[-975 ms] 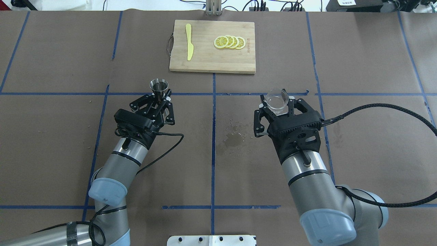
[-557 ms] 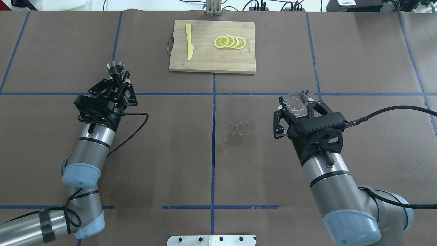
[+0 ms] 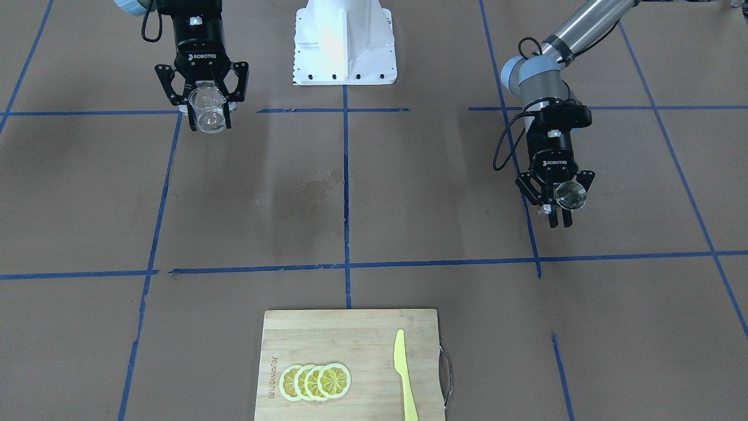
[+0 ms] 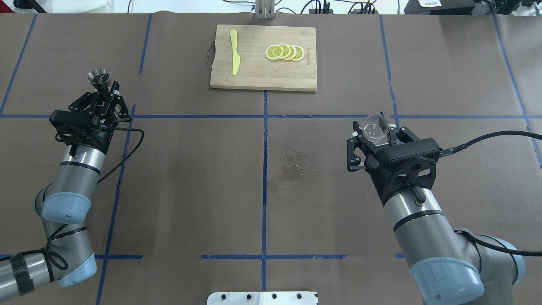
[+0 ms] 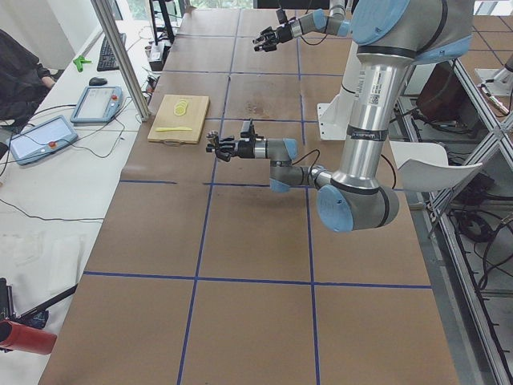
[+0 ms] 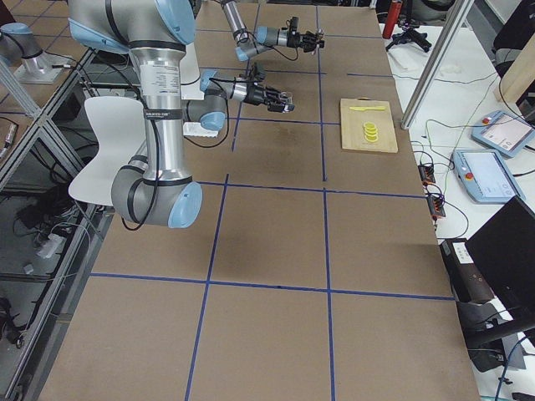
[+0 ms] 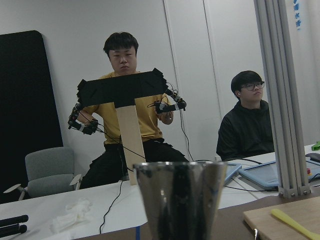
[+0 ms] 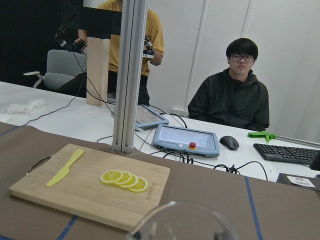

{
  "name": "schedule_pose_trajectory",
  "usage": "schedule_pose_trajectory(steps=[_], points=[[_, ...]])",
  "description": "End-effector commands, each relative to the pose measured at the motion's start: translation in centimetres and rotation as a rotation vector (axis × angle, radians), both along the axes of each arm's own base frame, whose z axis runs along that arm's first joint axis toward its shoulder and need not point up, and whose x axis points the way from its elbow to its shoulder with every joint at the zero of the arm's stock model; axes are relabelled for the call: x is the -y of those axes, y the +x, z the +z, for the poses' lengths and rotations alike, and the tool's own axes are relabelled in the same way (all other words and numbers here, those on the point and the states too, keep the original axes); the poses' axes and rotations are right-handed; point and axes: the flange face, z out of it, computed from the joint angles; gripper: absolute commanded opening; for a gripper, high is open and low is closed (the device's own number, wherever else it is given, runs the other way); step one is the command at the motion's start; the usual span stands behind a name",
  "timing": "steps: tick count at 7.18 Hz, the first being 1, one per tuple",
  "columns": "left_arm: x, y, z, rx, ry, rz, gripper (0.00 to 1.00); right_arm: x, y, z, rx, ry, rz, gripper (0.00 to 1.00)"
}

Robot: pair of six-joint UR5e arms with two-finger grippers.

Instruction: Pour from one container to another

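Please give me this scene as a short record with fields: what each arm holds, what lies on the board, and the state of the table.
left gripper: fingers shut on the metal jigger, held upright
right gripper: fingers shut on the glass beaker; no liquid visible in it
cutting board: far side, centre; carries lemon slices and a yellow knife
table: wet stain between the arms
pouring: not under way; the containers are far apart

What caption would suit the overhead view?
Left gripper holds a metal jigger, right gripper a glass beaker, far apart.
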Motion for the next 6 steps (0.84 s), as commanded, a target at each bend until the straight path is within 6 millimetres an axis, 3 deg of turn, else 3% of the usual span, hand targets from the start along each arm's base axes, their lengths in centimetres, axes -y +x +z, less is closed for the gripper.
schedule_pose_trajectory(steps=[1, 6], points=[[-0.4, -0.7, 2.7, -0.01, -0.049, 0.023, 0.0, 0.2, 0.2, 0.2, -0.003, -0.002, 0.003, 0.0], [-1.5, -2.7, 6.7, -0.115, -0.118, 0.031, 0.0, 0.4, 0.4, 0.1, -0.001, -0.001, 0.007, 0.0]])
